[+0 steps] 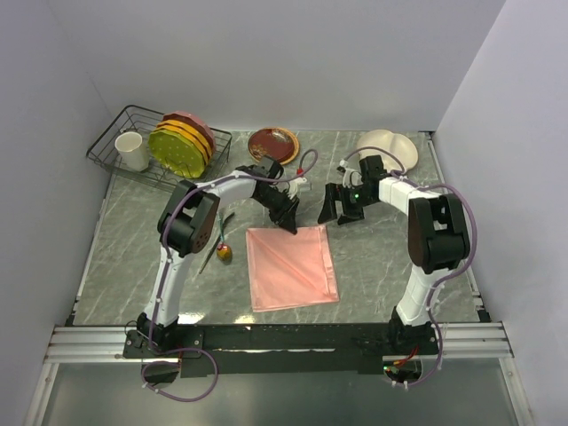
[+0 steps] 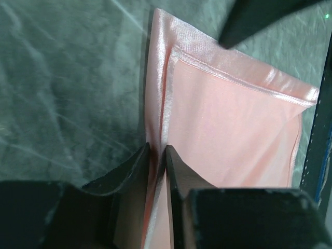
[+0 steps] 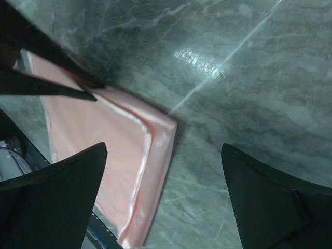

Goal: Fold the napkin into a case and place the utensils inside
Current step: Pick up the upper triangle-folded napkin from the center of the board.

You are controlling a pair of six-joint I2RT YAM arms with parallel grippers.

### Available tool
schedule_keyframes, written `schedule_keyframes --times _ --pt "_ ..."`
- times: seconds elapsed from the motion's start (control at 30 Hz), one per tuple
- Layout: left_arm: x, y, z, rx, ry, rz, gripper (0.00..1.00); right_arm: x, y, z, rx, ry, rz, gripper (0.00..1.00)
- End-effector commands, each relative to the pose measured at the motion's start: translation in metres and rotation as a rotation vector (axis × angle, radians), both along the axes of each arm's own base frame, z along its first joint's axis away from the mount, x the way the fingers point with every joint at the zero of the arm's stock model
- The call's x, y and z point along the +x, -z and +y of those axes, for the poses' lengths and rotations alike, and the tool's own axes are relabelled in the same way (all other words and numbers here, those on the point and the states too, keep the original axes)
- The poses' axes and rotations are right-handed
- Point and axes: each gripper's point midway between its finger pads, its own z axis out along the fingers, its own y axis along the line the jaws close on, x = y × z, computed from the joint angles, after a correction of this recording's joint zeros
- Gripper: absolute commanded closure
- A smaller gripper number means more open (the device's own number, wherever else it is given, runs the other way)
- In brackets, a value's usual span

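The salmon-pink napkin (image 1: pixel 291 266) lies folded into a flat square on the marble table. My left gripper (image 1: pixel 288 220) stands at its far edge, its jaws shut on the cloth's hemmed edge (image 2: pixel 156 150), which rises between them. In the left wrist view the napkin (image 2: pixel 233 135) shows two layers. My right gripper (image 1: pixel 342 209) hangs open just off the far right corner, holding nothing. In the right wrist view that gripper (image 3: pixel 164 150) straddles the napkin (image 3: pixel 98 135) corner and bare table. The utensils (image 1: pixel 222 250) lie left of the napkin, one with its gold head near and teal handle pointing away, the other dark all along.
A black wire dish rack (image 1: pixel 111 142) at the back left holds a white cup (image 1: pixel 133 151) and several upright plates (image 1: pixel 182 146). A brown plate (image 1: pixel 273 144) sits at the back centre and white dishes (image 1: pixel 390 146) at the back right. White walls enclose the table.
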Motion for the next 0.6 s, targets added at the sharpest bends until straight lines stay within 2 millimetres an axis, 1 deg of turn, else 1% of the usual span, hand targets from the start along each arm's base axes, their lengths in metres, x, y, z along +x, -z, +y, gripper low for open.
schedule_keyframes --times 0.0,0.03,0.1,0.17,0.2,0.27,0.33,0.4,0.5,0.53,0.57 --pt "-0.009 -0.033 -0.011 -0.095 0.094 -0.13 0.77 0.027 -0.001 0.005 0.011 -0.079 -0.115 0.0" --pt "-0.009 -0.037 -0.011 -0.1 0.101 -0.152 0.78 0.027 -0.001 0.007 0.026 -0.106 -0.127 0.0" --pt "-0.01 -0.037 -0.009 -0.102 0.109 -0.176 0.81 0.025 0.001 0.013 0.064 -0.158 -0.128 0.0" --pt "-0.01 -0.039 -0.009 -0.105 0.115 -0.195 0.84 0.022 0.005 0.017 0.09 -0.188 -0.1 0.01" --pt "-0.011 -0.04 -0.009 -0.109 0.119 -0.198 0.85 0.018 0.002 0.021 0.127 -0.222 -0.101 0.04" --pt "-0.011 -0.042 -0.008 -0.119 0.128 -0.215 0.87 0.011 0.002 0.025 0.159 -0.242 -0.074 0.06" --pt "-0.01 -0.043 -0.009 -0.127 0.135 -0.226 0.87 0.006 0.0 0.028 0.191 -0.264 -0.059 0.08" --pt "-0.011 -0.043 -0.009 -0.131 0.144 -0.233 0.88 0.002 0.004 0.029 0.201 -0.275 -0.041 0.08" --pt "-0.009 -0.048 -0.011 -0.148 0.151 -0.247 0.88 -0.006 0.008 0.032 0.226 -0.294 0.005 0.1" --pt "-0.01 -0.047 -0.012 -0.149 0.155 -0.244 0.89 -0.007 0.006 0.034 0.237 -0.3 0.011 0.11" --pt "-0.011 -0.047 -0.012 -0.15 0.159 -0.245 0.89 -0.009 0.011 0.035 0.24 -0.303 0.031 0.11"
